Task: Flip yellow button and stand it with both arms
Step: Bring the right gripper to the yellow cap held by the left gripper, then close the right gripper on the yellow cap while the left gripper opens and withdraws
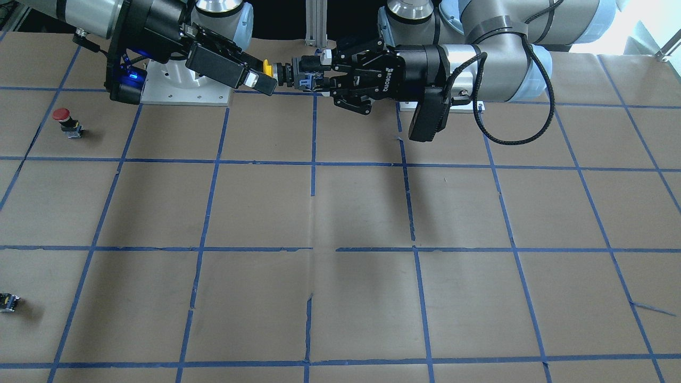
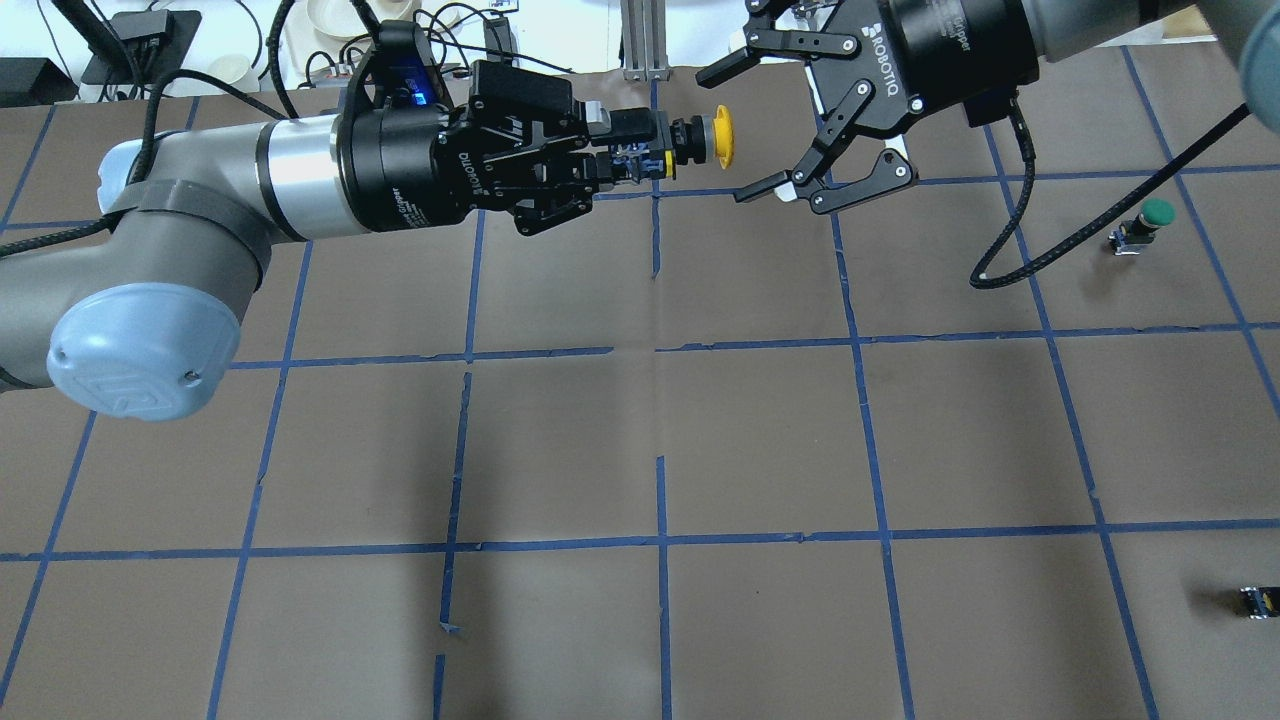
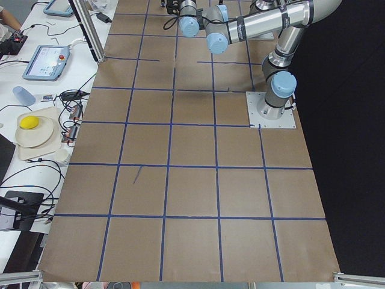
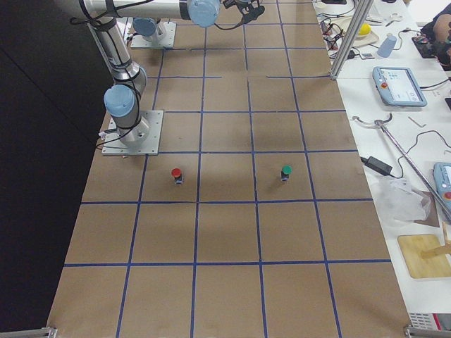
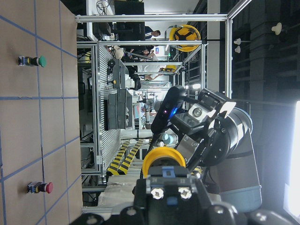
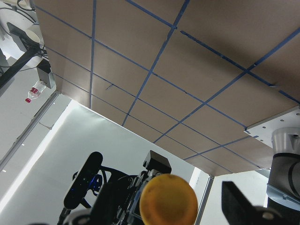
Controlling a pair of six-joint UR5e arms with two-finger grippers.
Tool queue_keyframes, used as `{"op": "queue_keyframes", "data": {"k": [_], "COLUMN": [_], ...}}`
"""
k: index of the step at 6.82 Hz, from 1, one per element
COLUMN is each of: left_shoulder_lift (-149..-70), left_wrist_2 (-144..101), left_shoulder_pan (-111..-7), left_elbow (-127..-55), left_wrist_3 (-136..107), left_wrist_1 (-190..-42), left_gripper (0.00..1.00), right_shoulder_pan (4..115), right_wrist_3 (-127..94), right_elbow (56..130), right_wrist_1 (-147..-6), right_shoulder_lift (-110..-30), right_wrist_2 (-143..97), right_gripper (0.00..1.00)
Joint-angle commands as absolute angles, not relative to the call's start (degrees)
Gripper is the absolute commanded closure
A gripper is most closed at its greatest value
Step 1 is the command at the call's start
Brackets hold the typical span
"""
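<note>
Yellow button (image 2: 714,137) aloft in left tool (image 2: 632,150)

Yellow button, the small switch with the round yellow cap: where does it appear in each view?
Front-facing: yellow-capped push-button, top centre, above the table.
Overhead: button, top centre.
Exterior left: not discernible.
Exterior right: not discernible.
Left wrist: button, bottom centre, cap beyond its body.
Right wrist: button, bottom centre, cap towards the camera.
Shared landmark: the black left gripper, jaws closed on the button's body.
</note>
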State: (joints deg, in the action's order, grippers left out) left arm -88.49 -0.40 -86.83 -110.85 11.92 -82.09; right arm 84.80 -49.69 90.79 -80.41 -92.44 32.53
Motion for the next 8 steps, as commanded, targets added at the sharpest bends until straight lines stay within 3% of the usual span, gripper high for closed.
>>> {"op": "queue_keyframes", "data": {"k": [1,3,4,5,6,8], "left_shoulder_lift": [-87.98,-88.42,-88.59,-88.59,-88.59,-87.37], "left_wrist_2": [-0.26,-0.26,-0.09,0.09,0.09,0.7], "left_shoulder_pan": [-86.84,-86.84,-86.84,-86.84,-86.84,-86.75], "left_elbow": [-110.92,-110.92,-110.66,-110.83,-110.83,-110.83], "left_wrist_3": [11.6,11.6,11.34,8.21,7.83,7.91], "left_wrist_1": [-81.83,-81.74,-81.83,-81.83,-81.74,-81.91], "left_gripper": [0.95,0.94,0.67,0.1,0.03,0.02], "right_shoulder_pan": [84.81,84.81,84.73,84.73,84.55,83.33], "right_wrist_3": [-49.83,-49.83,-49.83,-49.92,-49.92,-49.92], "right_elbow": [90.79,90.79,90.79,90.79,90.7,90.35], "right_wrist_1": [-80.33,-80.33,-80.33,-80.33,-80.42,-80.77], "right_shoulder_lift": [-92.46,-92.37,-92.46,-92.37,-92.29,-91.85], "right_wrist_2": [32.17,32.17,31.47,31.12,31.11,31.98], "right_gripper": [0.54,0.73,0.76,0.77,0.77,0.77]}}
